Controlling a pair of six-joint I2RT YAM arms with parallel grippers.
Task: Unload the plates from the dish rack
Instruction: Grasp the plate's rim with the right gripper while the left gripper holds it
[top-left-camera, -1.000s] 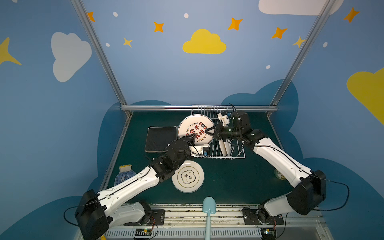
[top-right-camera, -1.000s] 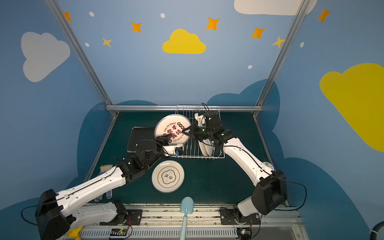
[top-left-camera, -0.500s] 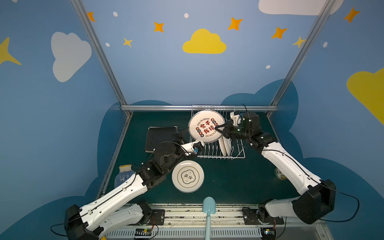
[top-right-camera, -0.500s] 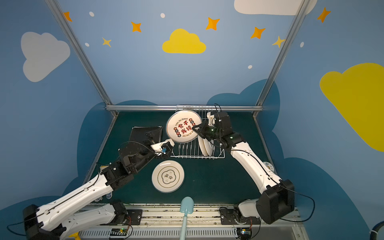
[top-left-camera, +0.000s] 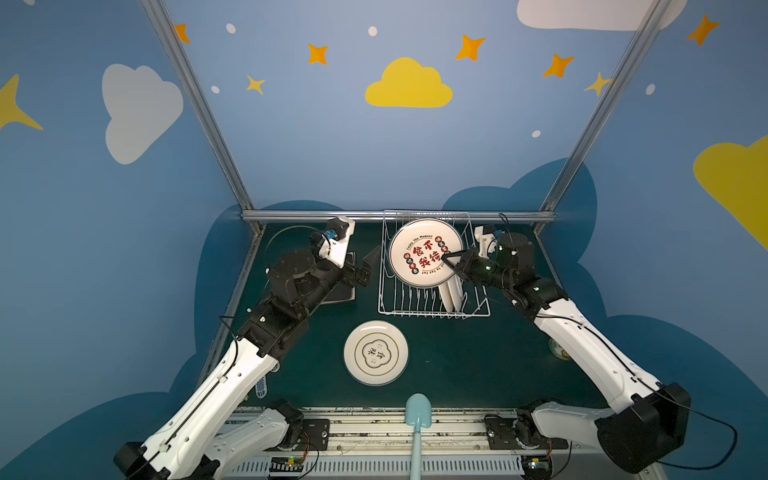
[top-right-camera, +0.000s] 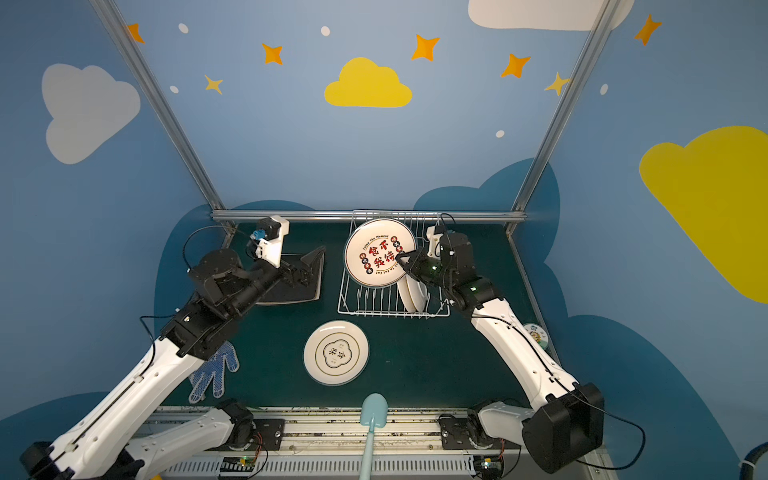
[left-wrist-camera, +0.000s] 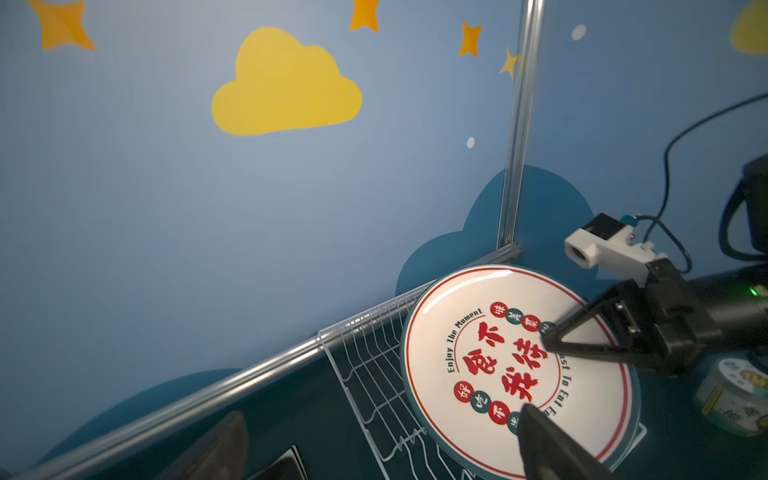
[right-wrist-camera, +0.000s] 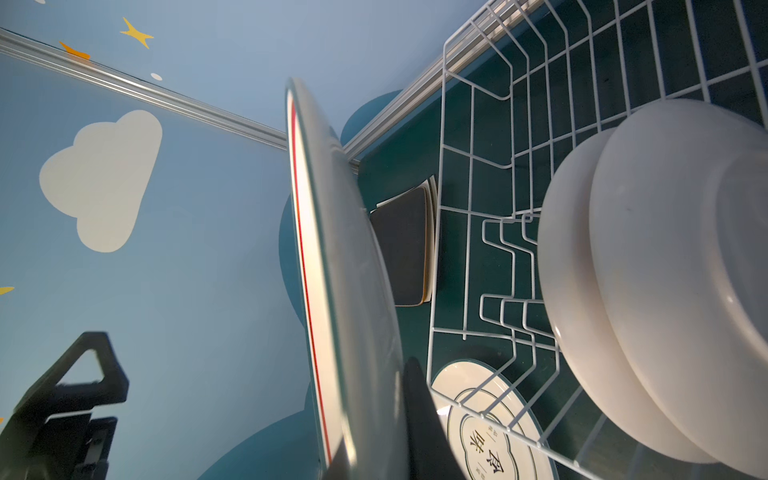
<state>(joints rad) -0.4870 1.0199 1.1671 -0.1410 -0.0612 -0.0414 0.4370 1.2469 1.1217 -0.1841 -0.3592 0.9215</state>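
My right gripper (top-left-camera: 446, 259) is shut on the rim of a round white plate with red characters (top-left-camera: 424, 253), holding it upright above the dish rack (top-left-camera: 432, 316). The right wrist view shows this plate (right-wrist-camera: 332, 270) edge-on between the fingers (right-wrist-camera: 419, 415). Two white plates (top-left-camera: 451, 295) stand on edge in the rack's right part. My left gripper (top-left-camera: 368, 266) hangs open and empty just left of the rack, over a black square plate (top-right-camera: 291, 291) lying on the table. Another round plate (top-left-camera: 376, 352) lies flat in front of the rack.
A light-blue spatula (top-left-camera: 417, 411) sticks in from the front edge. A dotted glove (top-right-camera: 212, 374) lies at the front left under my left arm. A small round tin (top-right-camera: 536, 334) sits at the right edge. A metal rail (top-left-camera: 316, 215) runs along the back.
The left gripper opened fully and drew back left, away from the printed plate. The right gripper carried that plate to the right, over the rack.
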